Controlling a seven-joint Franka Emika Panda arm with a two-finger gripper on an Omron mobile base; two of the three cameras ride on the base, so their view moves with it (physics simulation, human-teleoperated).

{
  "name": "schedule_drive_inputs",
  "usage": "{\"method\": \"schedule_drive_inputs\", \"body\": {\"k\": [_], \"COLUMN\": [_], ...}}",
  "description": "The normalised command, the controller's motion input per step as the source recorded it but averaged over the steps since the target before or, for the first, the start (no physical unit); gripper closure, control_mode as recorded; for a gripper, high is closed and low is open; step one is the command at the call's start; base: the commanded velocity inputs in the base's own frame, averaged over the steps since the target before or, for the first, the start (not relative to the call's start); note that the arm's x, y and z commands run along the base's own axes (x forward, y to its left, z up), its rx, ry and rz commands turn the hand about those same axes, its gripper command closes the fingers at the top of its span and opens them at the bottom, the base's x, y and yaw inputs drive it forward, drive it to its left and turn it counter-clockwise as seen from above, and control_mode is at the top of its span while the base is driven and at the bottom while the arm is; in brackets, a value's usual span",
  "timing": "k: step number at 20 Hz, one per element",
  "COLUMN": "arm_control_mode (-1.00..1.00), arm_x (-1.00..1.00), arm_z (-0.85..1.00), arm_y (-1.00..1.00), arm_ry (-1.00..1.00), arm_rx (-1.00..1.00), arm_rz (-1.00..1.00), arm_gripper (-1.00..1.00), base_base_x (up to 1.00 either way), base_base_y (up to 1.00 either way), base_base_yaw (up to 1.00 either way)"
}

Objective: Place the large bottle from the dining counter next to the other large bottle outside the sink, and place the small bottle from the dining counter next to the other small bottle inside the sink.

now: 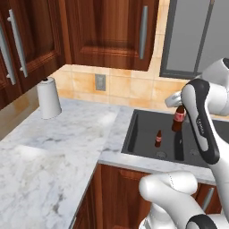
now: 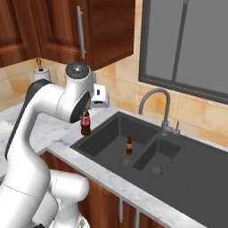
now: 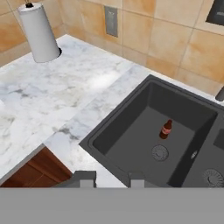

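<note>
Two bottles matter here: your jaws (image 2: 86, 114) are pinching the small bottle (image 2: 85, 124) upright over the sink (image 3: 127, 148), while the other small bottle (image 3: 166, 129) is standing lower, farther in.

I see open basin floor around the lone small bottle (image 3: 166, 129) in the sink (image 3: 113, 131); the faucet (image 2: 156, 104) possibly crowds the far side.
</note>
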Motion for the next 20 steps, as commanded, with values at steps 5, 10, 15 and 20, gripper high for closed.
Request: {"method": "schedule_drive_inputs", "body": {"k": [5, 10, 15, 20], "arm_control_mode": [-1.0, -1.0, -1.0, -1.0], "arm_x": [0.04, 0.01, 0.0, 0.02], "arm_z": [-0.19, -0.2, -0.27, -0.39], "arm_y": [0.02, 0.06, 0.1, 0.03], "arm_ry": [0.01, 0.01, 0.0, 0.0], "arm_rx": [-0.03, -0.03, 0.0, 0.0], "arm_rz": [0.06, 0.05, 0.04, 0.05], "arm_gripper": [1.0, 1.0, 1.0, 1.0], "base_base_x": [0.0, 0.0, 0.0, 0.0], "base_base_y": [0.0, 0.0, 0.0, 0.0], "base_base_yaw": [0.0, 0.0, 0.0, 0.0]}}
